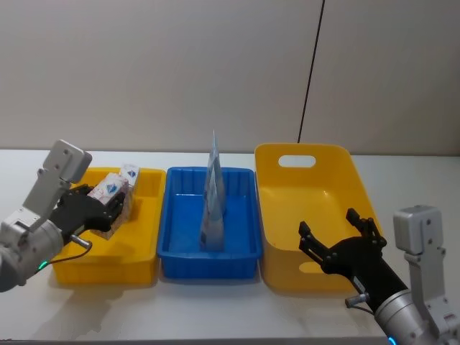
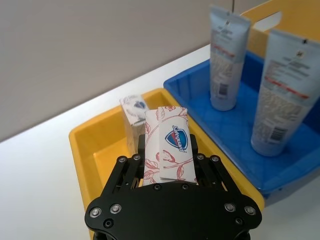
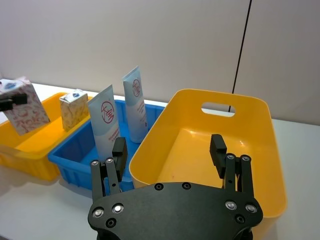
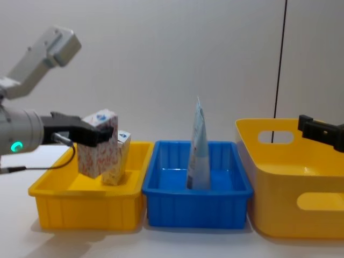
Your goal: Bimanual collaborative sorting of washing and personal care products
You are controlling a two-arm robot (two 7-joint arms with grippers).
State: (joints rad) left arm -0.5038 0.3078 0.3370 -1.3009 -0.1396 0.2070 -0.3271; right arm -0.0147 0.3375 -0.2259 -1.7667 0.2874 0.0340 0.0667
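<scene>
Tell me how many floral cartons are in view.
2. First carton is gripped by the left tool over the small yellow bin; second carton stands in that bin just behind it. Bin walls might hide more.

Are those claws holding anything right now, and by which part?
The left end effector grips a floral carton by its sides near the top. The right end effector is open and holds nothing.

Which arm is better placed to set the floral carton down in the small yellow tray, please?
Left: its gripper is shut on the floral carton above the small yellow tray. The right gripper is open at the large yellow bin, farther off.
</scene>
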